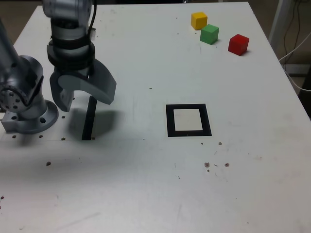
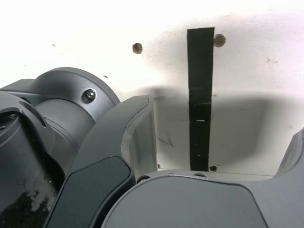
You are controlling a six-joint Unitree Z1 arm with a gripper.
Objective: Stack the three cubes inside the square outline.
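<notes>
Exterior view: square outline nearest, well off from gripper; jaws apart, empty. Yellow cube, green cube, red cube clustered far beyond, diagonally away.

Wrist view: black strip between spread jaws; no cubes visible.

White table | grey gripper, jaws spread and empty, over a black strip at the exterior view's left | black square outline mid-table, empty | yellow cube, green cube, red cube at far right, green just beside yellow.
</notes>
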